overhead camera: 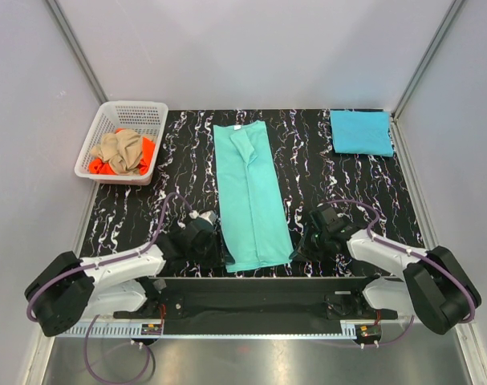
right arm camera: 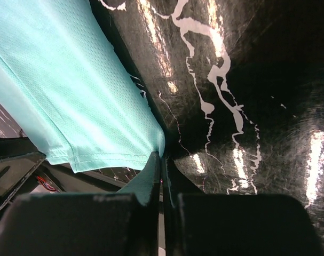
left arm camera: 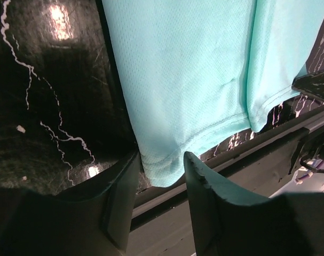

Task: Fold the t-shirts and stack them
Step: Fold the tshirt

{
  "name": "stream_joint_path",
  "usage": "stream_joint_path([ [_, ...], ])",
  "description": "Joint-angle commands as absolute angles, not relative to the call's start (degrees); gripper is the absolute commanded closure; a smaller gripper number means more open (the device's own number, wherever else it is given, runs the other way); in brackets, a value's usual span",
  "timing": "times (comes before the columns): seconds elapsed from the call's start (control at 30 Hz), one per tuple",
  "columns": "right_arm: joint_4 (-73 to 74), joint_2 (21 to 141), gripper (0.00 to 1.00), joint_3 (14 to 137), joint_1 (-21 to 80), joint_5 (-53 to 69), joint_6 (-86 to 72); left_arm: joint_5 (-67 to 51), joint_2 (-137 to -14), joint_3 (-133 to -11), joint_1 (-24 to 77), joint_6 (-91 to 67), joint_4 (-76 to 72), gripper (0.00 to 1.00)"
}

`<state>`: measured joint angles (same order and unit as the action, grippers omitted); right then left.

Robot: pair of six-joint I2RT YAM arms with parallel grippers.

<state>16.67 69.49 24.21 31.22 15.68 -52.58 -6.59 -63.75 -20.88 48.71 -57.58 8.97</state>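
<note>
I read this as partway through the second shirt. The blue shirt is done: it lies as a neat folded rectangle at the far right corner of the counter, and I take that as the base of the stack.

The mint shirt lies mid-counter as a long narrow strip with its sides turned in, collar end away from me and hem at the near edge. It has yet to be folded across its length and carried to the blue one.

Both arms are at the hem. The left gripper has its fingers apart, straddling the left hem corner; the cloth sits between them with nothing pinched. In the right wrist view the right gripper has its fingers together on the right hem corner, with a sliver of mint cloth caught between them, so I judge that side is already clamped.

I would close the left next, then lift both corners and bring the hem towards the collar.

Left to do after that: the tan shirt and orange shirt are bunched in the basket at the far left, unfolded. By my count that makes one of four shirts finished, one midway and two untouched.
</note>
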Motion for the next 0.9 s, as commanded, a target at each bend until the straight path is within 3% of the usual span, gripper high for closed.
stream_joint_path([
  [0.0, 17.84, 68.03, 1.0, 23.12, 32.34, 12.66, -53.96, -2.04, -62.85, -21.18, 49.48, -55.55, 20.02, 0.51],
  [0.57, 17.84, 66.71, 1.0, 23.38, 33.93, 11.69, -56.16, -4.92, -61.7, -18.02, 49.57, -57.04, 16.26, 0.48],
  [0.67, 17.23, 66.53, 1.0, 22.5, 34.36, 11.69, -57.04, -5.27, -61.96, -18.02, 49.48, -56.95, 15.91, 0.56],
  [0.83, 17.66, 64.78, 1.0, 22.85, 36.65, 10.55, -59.32, -4.75, -61.0, -18.98, 49.48, -57.04, 16.7, 1.0],
  [0.87, 18.36, 63.82, 1.0, 23.11, 37.61, 9.68, -59.85, -4.83, -60.39, -19.25, 49.48, -57.13, 17.48, 1.0],
])
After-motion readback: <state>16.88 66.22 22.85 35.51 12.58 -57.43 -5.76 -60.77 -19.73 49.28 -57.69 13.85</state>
